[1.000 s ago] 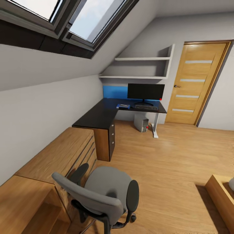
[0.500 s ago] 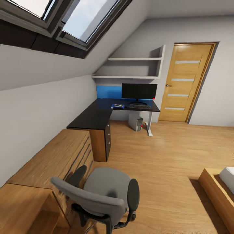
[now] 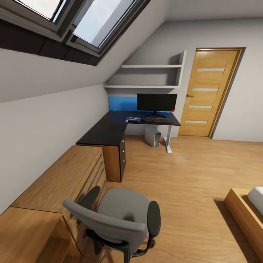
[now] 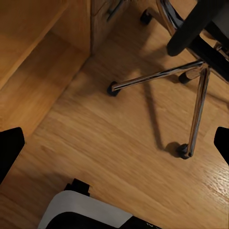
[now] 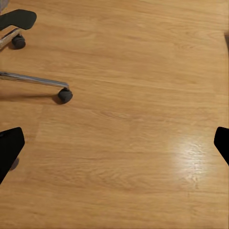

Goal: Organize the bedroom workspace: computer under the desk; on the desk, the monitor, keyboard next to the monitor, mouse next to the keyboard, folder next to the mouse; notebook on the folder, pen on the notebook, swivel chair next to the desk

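A: Any writing or labels to read?

B: None legible on anything. Nearest is the swivel chair point(image 3: 120, 215), with a grey upholstered seat and back and black armrests. The left wrist view shows its chrome legs and black castors point(image 4: 183, 150) on the plank floor point(image 3: 182, 175).

A: And the grippers?

B: The left gripper point(image 4: 114, 145) has its dark fingertips point(image 4: 9, 148) at opposite edges of its picture, spread wide with nothing but floor between them. The right gripper point(image 5: 114, 145) is likewise released and holds nothing, and one chair castor point(image 5: 64, 95) lies off to the side.

A: What stands beside the chair?

B: Low oak shelving point(image 3: 54, 190) runs along the wall on the left, just beside the chair. At the right edge is the corner of a wooden bed frame point(image 3: 244, 215).

A: Farther on?

B: The glossy black desk point(image 3: 109, 129) turns an L in the far corner, on an oak drawer unit near us and a white leg point(image 3: 168, 140) at the far end. On it the wide black monitor point(image 3: 157, 102) stands upright, with a red dot at one corner. The keyboard point(image 3: 157, 119) lies just before its foot, and the blue folder point(image 3: 133, 119) lies beside that, with something smaller on top that is too small to name. The silver computer point(image 3: 152, 137) sits on the floor under the desk.

A: Behind?

B: A blue panel point(image 3: 122, 103), two white shelves point(image 3: 149, 76), an oak door point(image 3: 208, 93) with frosted slots, and a black-framed skylight point(image 3: 73, 25) in the sloped ceiling.
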Robot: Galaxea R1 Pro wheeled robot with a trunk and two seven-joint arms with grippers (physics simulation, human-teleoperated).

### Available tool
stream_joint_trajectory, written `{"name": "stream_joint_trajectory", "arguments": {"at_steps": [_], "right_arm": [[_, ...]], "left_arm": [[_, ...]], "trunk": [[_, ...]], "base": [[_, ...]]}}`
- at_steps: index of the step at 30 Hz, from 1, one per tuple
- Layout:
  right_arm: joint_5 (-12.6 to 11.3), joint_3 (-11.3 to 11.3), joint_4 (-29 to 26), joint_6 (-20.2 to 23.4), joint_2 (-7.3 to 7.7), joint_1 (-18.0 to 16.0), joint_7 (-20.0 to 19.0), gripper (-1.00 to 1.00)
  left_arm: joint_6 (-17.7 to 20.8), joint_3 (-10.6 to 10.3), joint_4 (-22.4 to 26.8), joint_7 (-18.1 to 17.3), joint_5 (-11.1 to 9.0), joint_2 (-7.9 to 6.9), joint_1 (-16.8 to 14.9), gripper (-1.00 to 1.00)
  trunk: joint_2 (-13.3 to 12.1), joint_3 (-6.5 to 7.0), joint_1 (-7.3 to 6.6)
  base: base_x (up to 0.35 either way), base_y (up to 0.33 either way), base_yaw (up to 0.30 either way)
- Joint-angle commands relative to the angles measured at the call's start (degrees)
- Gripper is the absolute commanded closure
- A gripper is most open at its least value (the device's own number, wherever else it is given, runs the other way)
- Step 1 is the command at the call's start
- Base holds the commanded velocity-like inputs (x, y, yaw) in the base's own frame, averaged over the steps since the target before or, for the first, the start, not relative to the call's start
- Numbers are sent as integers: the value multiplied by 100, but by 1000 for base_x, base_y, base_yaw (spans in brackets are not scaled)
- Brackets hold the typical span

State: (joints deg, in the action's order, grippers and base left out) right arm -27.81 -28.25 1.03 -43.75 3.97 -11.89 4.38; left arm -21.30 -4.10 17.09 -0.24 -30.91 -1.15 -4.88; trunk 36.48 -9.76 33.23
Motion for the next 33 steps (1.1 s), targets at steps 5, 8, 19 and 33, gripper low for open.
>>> {"name": "stream_joint_trajectory", "arguments": {"at_steps": [5, 8, 19, 33], "right_arm": [[1, -49, 11, -13, -3, -6, 46, -100], [-2, -49, 11, -11, -4, -6, 46, -100], [-5, -49, 11, -10, -4, -6, 46, -100], [0, -49, 11, -10, -4, -6, 46, -100]], "left_arm": [[-23, -40, -4, -2, -57, -1, -4, -100], [-23, -39, -4, -2, -56, 0, -4, -100], [-21, -38, -4, -2, -61, 0, -4, -100], [-20, -38, -4, -2, -64, 0, -4, -100]], "trunk": [[8, -9, 2], [8, -9, 2], [8, -9, 2], [8, -9, 2]], "base": [[0, 184, -1], [0, 86, 0], [0, 22, 0], [0, 1, -31]]}}
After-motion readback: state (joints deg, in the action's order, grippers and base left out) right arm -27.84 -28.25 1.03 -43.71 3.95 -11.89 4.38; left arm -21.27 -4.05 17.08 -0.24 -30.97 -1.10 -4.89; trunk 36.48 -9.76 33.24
